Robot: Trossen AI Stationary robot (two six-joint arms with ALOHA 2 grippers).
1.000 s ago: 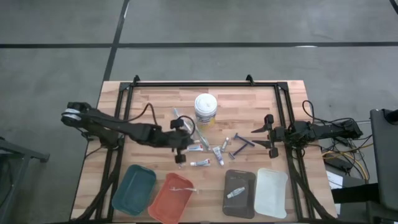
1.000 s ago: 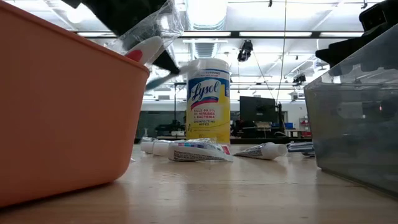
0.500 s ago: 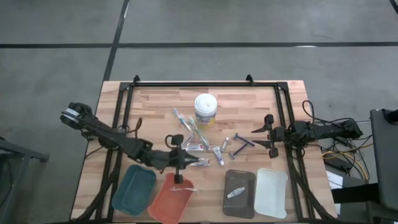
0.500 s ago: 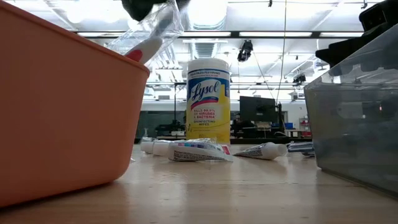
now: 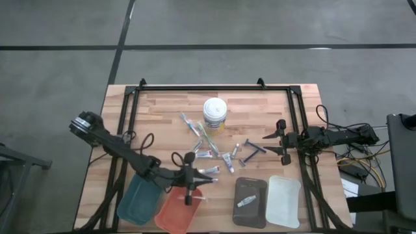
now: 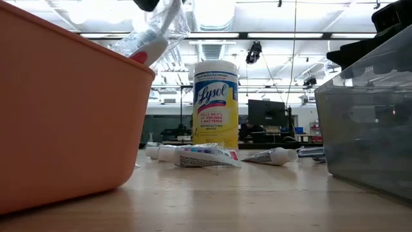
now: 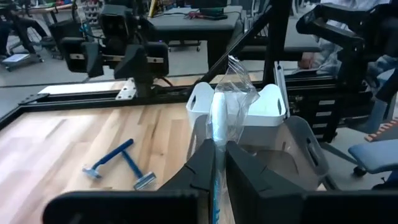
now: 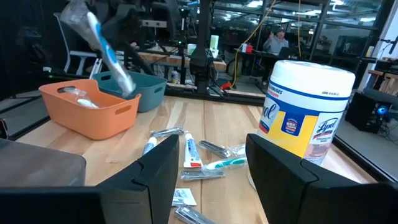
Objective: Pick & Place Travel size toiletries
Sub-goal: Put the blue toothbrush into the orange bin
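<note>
My left gripper (image 5: 195,179) is shut on a blue-handled toothbrush (image 7: 219,121) in a clear wrapper. It hovers over the orange tray (image 5: 174,211) near the table's front edge, and the brush (image 8: 107,46) shows tilted in the right wrist view. A loose pile of small tubes and toothbrushes (image 5: 213,153) lies on the wood at mid-table, with dark-blue razors (image 5: 253,151) beside it. A wrapped item (image 6: 147,46) leans out over the orange tray's rim. My right gripper (image 5: 283,139) waits open at the table's right. My left gripper pinches the wrapped toothbrush's handle (image 7: 216,149) between its two fingers (image 7: 199,165). The fingers lie roughly level and point toward the table's right. The brush runs on past the fingertips, tilted, and is lifted clear above the trays; its wrapper's free end (image 7: 239,74) sticks up.
A teal tray (image 5: 138,199), a grey tray (image 5: 250,200) holding a small tube, and a white tray (image 5: 284,200) line the front edge beside the orange one. A white-lidded wipes tub (image 5: 214,114) stands behind the pile. A black frame (image 5: 214,86) edges the table.
My left gripper has carried the toothbrush from beside the pile toward the table's near edge, ending over the orange tray. It has also swung from pointing downward to nearly level. The brush stays clear of the table.
</note>
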